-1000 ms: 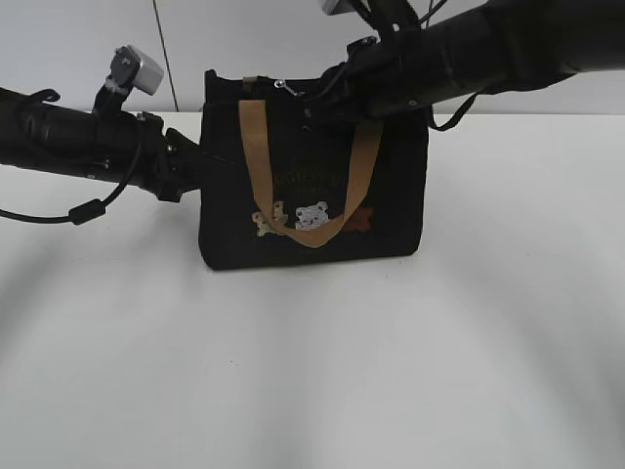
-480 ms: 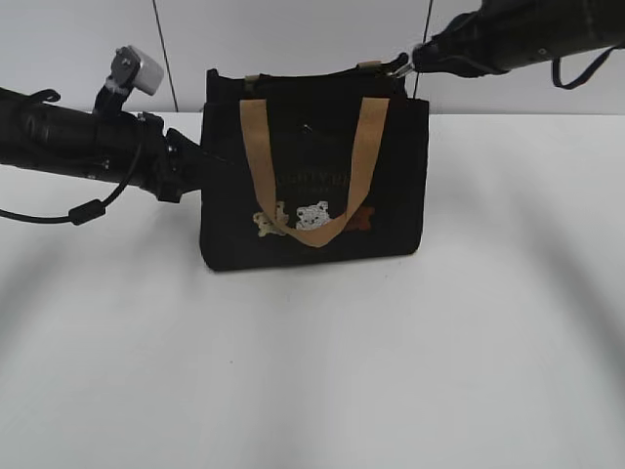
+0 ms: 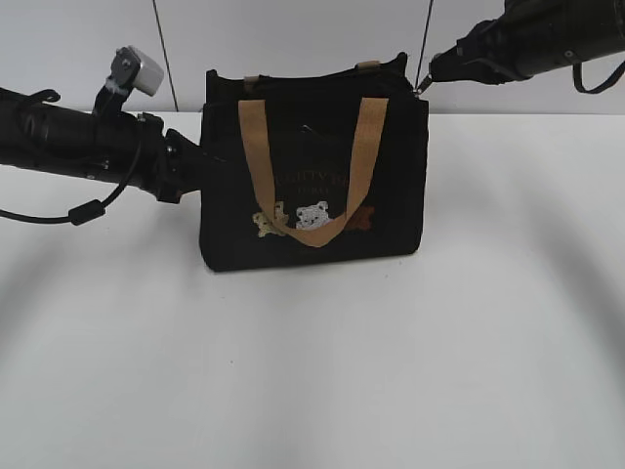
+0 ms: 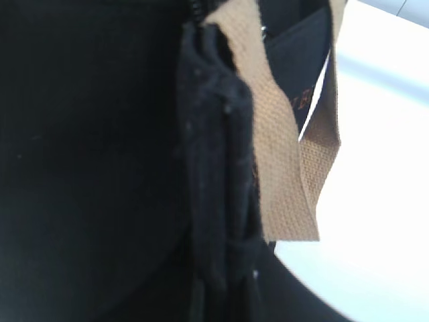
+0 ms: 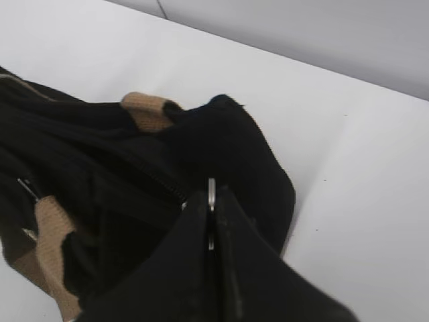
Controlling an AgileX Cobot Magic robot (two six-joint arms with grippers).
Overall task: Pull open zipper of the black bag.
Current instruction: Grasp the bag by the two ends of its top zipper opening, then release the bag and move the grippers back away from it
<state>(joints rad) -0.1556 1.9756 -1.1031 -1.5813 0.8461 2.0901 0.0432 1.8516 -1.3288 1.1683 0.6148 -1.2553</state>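
Note:
The black bag [image 3: 312, 186] stands upright on the white table, its tan handle [image 3: 314, 166] hanging down the front. My left gripper [image 3: 198, 161] is shut on the bag's left side edge; in the left wrist view that dark seam fold [image 4: 218, 188] runs down into the jaws, which are hard to make out. My right gripper [image 3: 428, 78] sits at the bag's top right corner, shut on the silver zipper pull [image 5: 211, 190], whose thin metal edge shows between the fingertips [image 5: 198, 208]. Part of the dark zip line [image 5: 151, 176] lies behind it on the bag [image 5: 100, 154].
White tabletop [image 3: 312, 371] stretches in front of the bag and to both sides. A pale wall [image 3: 293, 39] stands close behind. The left arm's cable [image 3: 88, 210] droops near the table on the left.
My right gripper has travelled from the top left-middle of the bag to its right corner, taking the zipper pull along. The left arm and the bag have stayed in place.

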